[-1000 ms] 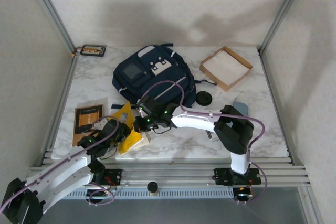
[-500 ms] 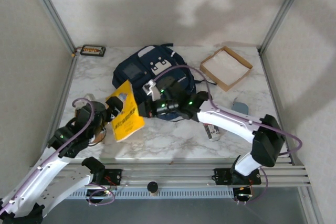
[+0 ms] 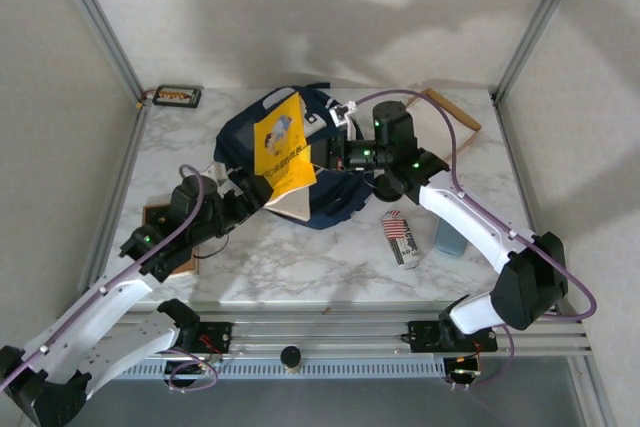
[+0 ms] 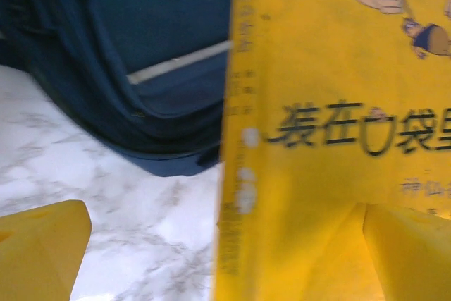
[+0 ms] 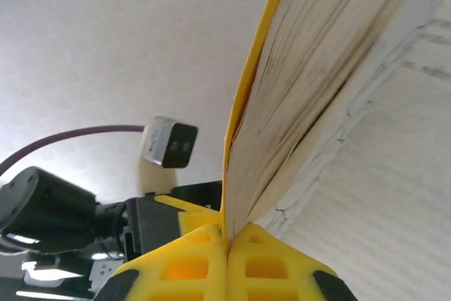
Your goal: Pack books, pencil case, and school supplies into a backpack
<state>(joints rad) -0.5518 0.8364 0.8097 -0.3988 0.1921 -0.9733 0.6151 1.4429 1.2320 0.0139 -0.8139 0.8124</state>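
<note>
You lifted yellow book (image 3: 282,145) off near-left table (image 3: 330,257); now tilted above backpack (image 3: 335,202), far centre. Your right gripper (image 3: 320,155) clamped tight on its edge. Your left gripper (image 3: 260,190) spread wide, gripping nothing, just near-left of book. Insertion likely next.

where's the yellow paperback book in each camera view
top external: yellow paperback book at upper centre, held up over the navy blue fabric backpack.
left wrist: the book takes the right half, spine vertical.
right wrist: its page edge rises from bottom centre to upper right, pinched by the right gripper.
shared landmark: the backpack, upper left in left wrist.
</note>
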